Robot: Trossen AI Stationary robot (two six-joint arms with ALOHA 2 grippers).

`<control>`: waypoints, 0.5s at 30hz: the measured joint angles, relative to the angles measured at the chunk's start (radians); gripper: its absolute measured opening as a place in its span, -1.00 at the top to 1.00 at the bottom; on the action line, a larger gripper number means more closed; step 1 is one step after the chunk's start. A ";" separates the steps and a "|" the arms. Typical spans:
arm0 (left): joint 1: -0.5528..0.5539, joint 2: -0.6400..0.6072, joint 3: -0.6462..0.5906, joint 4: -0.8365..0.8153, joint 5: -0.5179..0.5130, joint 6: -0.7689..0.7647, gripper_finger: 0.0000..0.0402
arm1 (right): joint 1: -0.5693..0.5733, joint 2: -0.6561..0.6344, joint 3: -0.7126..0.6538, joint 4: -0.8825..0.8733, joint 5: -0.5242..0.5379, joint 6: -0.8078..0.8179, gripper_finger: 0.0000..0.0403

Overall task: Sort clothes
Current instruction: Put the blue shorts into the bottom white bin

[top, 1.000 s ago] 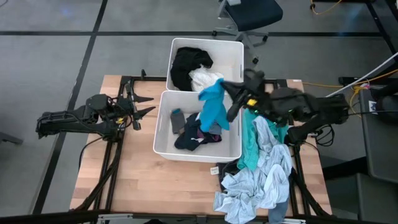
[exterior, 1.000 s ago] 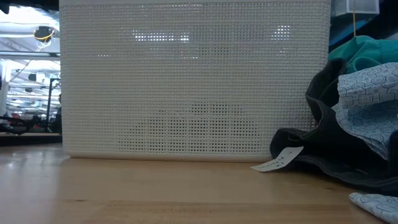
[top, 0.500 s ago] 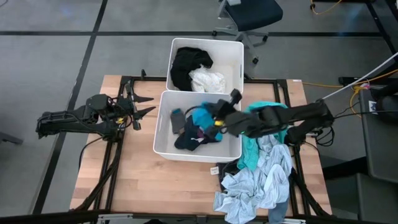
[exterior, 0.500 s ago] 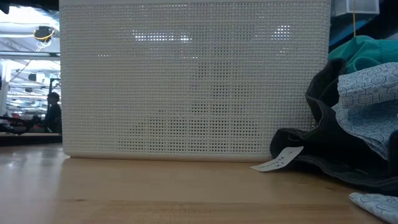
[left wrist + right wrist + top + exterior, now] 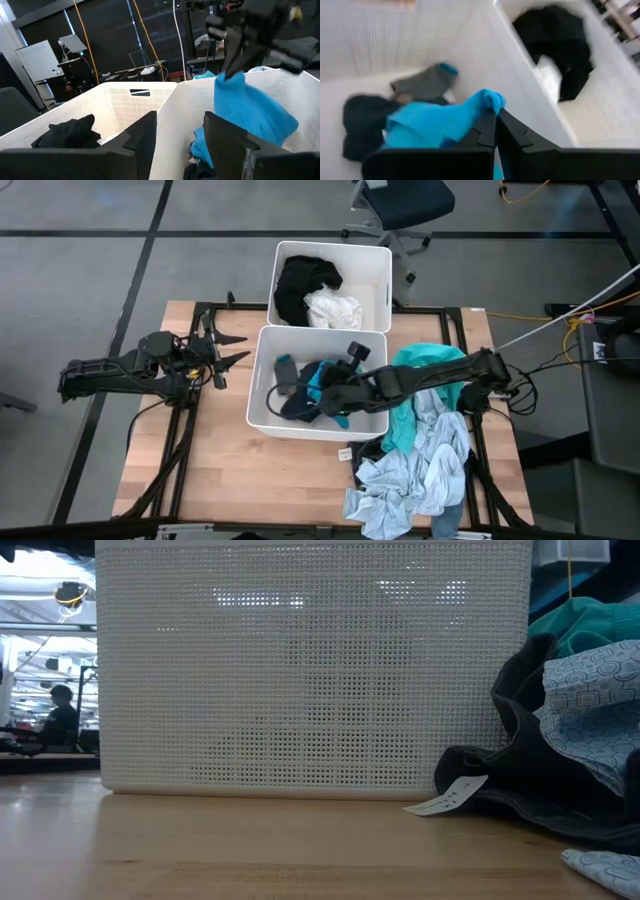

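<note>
Your right pincer (image 5: 495, 131), clamped on a bright blue garment (image 5: 437, 125), reaches into the near bin (image 5: 262, 412), still high over the clothes (image 5: 305, 402) there.

1. This looks like a robotics lab or workshop rather than a home.
2. The wooden table (image 5: 230, 470) stands on a smooth grey floor (image 5: 80, 250) with black lines, with an office chair (image 5: 400, 205) just behind it.
3. Yellow cables (image 5: 545, 315) trail across the floor.
4. Beyond the table are a whiteboard (image 5: 37, 60), hanging orange cables (image 5: 85, 35) and benches of equipment.
5. A person (image 5: 60, 715) sits in the brightly lit background, probably at a workstation.
</note>
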 joint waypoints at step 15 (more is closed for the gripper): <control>0.000 0.000 0.000 0.000 0.000 0.000 0.25 | -0.101 0.138 0.000 0.002 -0.335 0.021 0.95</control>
